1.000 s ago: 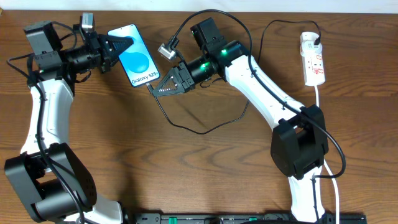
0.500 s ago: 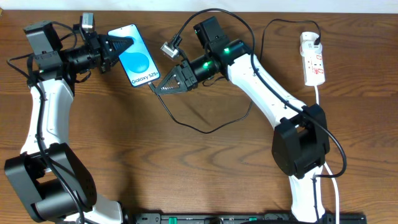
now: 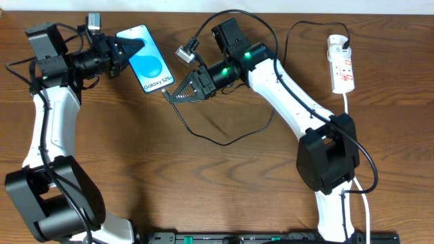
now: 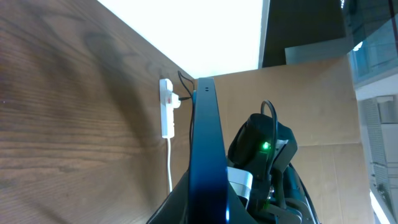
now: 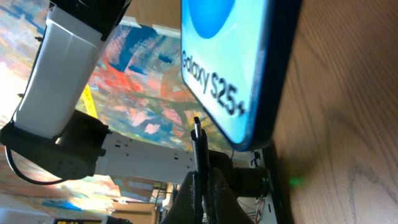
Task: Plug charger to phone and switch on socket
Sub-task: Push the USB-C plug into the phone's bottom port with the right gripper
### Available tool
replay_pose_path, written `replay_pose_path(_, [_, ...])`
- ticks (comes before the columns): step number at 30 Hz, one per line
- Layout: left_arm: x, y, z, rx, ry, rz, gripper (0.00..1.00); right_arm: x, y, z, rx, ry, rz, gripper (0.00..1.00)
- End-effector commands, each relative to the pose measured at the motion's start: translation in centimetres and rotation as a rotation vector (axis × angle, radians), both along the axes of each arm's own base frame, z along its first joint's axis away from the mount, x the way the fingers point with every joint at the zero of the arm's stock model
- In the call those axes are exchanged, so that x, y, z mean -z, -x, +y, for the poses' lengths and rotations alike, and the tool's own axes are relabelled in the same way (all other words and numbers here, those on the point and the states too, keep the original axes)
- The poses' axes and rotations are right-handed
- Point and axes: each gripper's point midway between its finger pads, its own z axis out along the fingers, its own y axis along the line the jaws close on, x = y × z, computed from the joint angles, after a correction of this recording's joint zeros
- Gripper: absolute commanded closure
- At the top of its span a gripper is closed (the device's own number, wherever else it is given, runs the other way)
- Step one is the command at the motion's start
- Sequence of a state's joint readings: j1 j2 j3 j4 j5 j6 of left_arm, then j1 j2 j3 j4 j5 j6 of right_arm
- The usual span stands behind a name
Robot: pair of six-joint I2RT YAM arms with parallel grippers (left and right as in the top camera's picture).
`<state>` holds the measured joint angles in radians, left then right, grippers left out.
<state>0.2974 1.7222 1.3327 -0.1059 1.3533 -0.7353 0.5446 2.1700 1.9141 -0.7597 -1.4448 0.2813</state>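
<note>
Since one second ago my right fingers (image 3: 175, 93) stayed almost still, near the lower end of the phone (image 3: 148, 59); the phone itself shifted only very slightly.

The phone is at the upper left of the surface (image 3: 203, 190), screen visible from overhead, and my left fingers (image 3: 132, 47) are closed on its upper end. My right fingers are closed on the charger (image 3: 224, 139) near its free end, with the small plug (image 5: 197, 132) sticking out past the tips. From my right wrist, the plug points at the phone's bottom edge but a gap remains, so I judge it is not yet inserted.

What is left: to push the plug in, then go to the socket (image 3: 341, 64), which lies well apart at the far right, and press its switch. The black cable runs to the socket's upper end.

The phone's port I cannot see. The red switches are too small to tell whether they are on or off. My left wrist shows the phone only edge-on.
</note>
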Motion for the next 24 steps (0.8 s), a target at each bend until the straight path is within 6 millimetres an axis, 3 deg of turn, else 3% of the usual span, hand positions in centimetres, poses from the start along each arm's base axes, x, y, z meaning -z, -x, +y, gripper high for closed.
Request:
replay_pose_path(1, [-0.7,0.1,-0.1,0.005,-0.008,-0.027,0.93,0.2,0.4,0.1,-0.026,-0.022,0.029,0.99])
replay_pose_path(16, [-1.0,-0.2,0.0,-0.007,-0.002,-0.026,0.93,1.9,-0.3,0.2,-0.002,0.024,0.052,0.99])
replay_pose_path(24, [-1.1,-0.2,0.0,-0.008,0.002,-0.023,0.93,1.8,-0.5,0.3,0.000,0.019,0.044,0.99])
